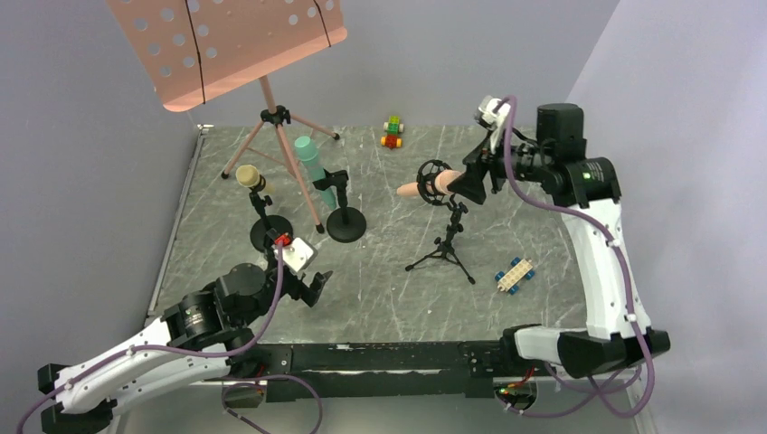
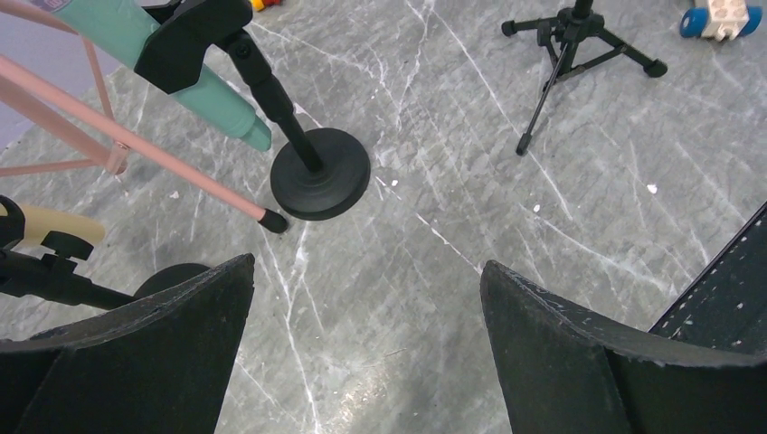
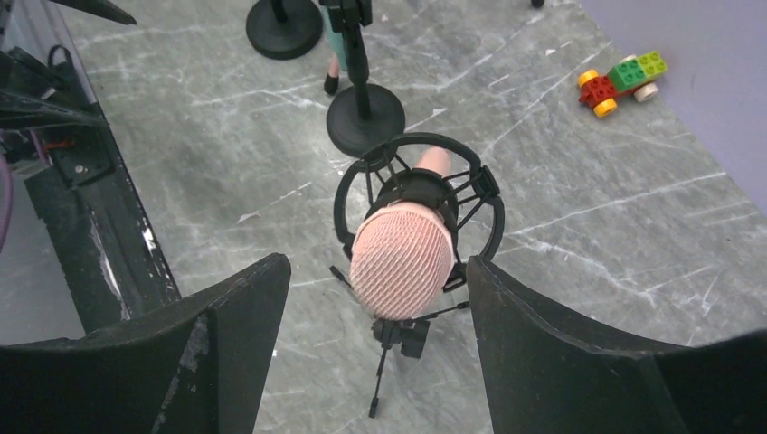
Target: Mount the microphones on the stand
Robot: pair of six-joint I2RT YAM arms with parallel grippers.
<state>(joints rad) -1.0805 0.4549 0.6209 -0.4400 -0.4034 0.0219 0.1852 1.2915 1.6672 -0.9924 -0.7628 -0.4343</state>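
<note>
The salmon pink microphone (image 1: pixel 423 187) lies level through the black shock-mount ring (image 1: pixel 432 179) of the small tripod stand (image 1: pixel 443 249). In the right wrist view its mesh head (image 3: pixel 401 258) sticks out of the ring (image 3: pixel 351 194) between my right gripper's (image 3: pixel 375 267) open fingers, with a gap on each side. The teal-green microphone (image 1: pixel 312 161) sits in the clip of a round-base stand (image 1: pixel 345 224). The pale yellow microphone (image 1: pixel 249 176) sits on another round-base stand (image 1: pixel 269 232). My left gripper (image 2: pixel 366 267) is open and empty, well above the table near the front left (image 1: pixel 307 285).
A pink music stand (image 1: pixel 235 45) on thin tripod legs (image 1: pixel 271 149) stands at the back left, one leg ending beside the teal microphone's base (image 2: pixel 320 172). A coloured toy-brick car (image 1: pixel 392 132) sits at the back, a blue-and-white one (image 1: pixel 515 274) at the front right.
</note>
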